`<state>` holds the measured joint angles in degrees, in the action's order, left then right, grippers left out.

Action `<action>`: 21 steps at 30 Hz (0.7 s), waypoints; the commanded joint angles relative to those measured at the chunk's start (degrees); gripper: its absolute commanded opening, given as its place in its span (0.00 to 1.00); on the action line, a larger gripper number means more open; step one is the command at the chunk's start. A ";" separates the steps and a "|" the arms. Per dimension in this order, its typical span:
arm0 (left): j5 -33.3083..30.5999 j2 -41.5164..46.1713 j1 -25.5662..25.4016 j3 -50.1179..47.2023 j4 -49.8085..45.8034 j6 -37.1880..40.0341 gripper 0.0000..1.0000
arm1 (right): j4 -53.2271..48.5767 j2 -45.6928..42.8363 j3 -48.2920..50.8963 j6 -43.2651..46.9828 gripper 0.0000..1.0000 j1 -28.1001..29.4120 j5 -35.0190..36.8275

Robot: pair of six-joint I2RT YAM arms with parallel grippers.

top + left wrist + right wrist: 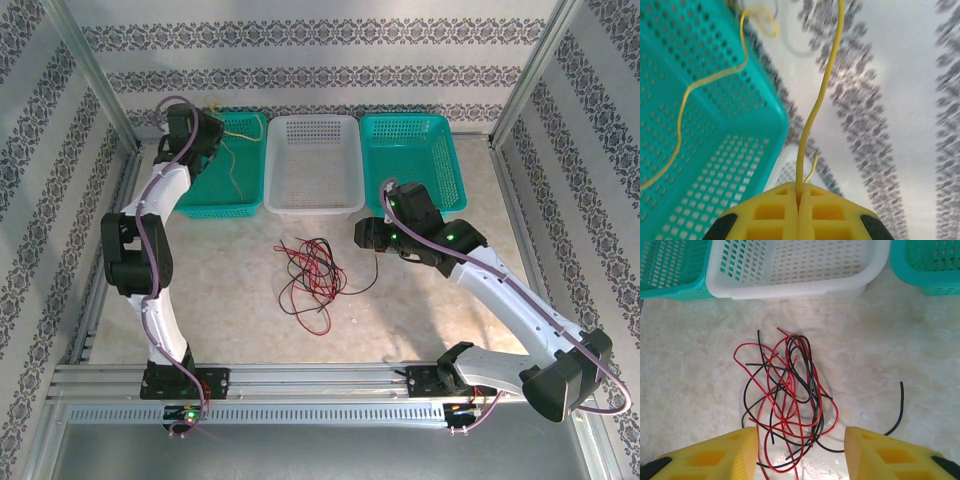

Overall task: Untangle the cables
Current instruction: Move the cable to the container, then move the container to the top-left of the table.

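I hold the left arm (150, 250) stretched over the basket (715, 100), left pincer (799, 200) clenched on the yellow cable (812, 115). Right pincer (801, 450) hangs released above the tangle (790, 385).

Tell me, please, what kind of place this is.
Probably a robot test bench: a left arm and a right arm bolted to a metal rail, patterned panels walling the table, and baskets beside tangled cables.
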<state>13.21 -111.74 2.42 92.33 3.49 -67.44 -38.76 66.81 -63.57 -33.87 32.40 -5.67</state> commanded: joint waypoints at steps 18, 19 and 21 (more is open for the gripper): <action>4.31 2.31 -1.18 -17.68 2.07 5.38 0.69 | 0.45 -0.54 -1.37 -0.72 0.48 1.57 -0.32; 4.04 2.98 -1.18 -17.93 0.65 6.58 0.69 | 0.29 -0.54 -1.26 -0.65 0.48 1.57 -0.11; 3.94 4.27 -1.34 -18.31 -2.49 9.29 0.69 | 0.03 -0.28 -1.20 -0.59 0.48 1.52 0.37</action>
<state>16.80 -112.25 1.37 74.39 4.84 -63.77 -38.79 66.78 -63.57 -34.37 33.26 -5.82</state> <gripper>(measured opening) 0.688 0.484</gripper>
